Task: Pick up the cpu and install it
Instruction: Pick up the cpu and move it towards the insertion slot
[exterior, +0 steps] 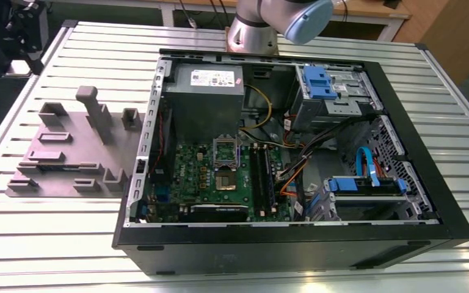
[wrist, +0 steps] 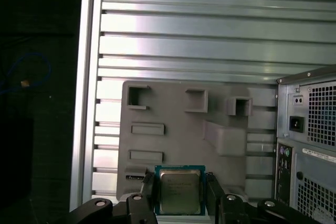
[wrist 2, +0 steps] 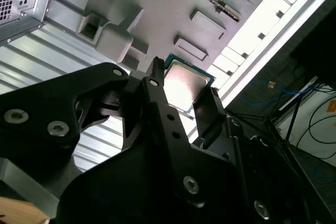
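Observation:
The cpu [wrist: 179, 191] is a flat square chip with a silvery top and a thin green rim. My gripper [wrist: 180, 195] is shut on it, one black finger [wrist: 148, 192] on each side. In the second wrist view the cpu [wrist 2: 186, 83] sits between the same fingers [wrist 2: 156, 85] of the gripper [wrist 2: 184, 97], held in the air well above the grey parts holder [wrist 2: 157, 9]. In the exterior view the motherboard's socket [exterior: 225, 180] lies uncovered inside the open computer case [exterior: 300, 241], with its shiny metal frame [exterior: 225, 149] folded up behind it.
The grey parts holder [exterior: 63, 146] with its slots and posts lies on the slatted metal table [exterior: 55, 220], at the exterior view's left of the case. The arm's body [exterior: 279, 21] stands behind the case. A power supply [exterior: 206, 79], cables and blue drive bays [exterior: 365, 183] crowd the case.

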Tool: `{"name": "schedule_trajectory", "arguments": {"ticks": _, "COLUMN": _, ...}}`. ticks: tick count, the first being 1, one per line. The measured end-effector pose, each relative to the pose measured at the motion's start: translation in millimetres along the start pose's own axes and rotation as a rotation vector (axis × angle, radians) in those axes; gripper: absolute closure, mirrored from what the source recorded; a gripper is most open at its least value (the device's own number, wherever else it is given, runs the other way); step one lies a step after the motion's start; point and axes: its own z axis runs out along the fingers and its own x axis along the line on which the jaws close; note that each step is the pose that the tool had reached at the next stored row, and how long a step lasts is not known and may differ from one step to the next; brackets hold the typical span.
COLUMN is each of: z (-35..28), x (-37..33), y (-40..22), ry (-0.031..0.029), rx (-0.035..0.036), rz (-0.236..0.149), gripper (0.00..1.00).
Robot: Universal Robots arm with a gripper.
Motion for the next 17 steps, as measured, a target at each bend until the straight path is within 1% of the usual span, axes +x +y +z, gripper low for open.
{"name": "schedule_trajectory", "arguments": {"ticks": 17, "z": 0.0, "x": -20.1, "y": -0.6, "ry": -0.0001, "rx": -0.0001, "rz": 0.000, "gripper": 0.53}}
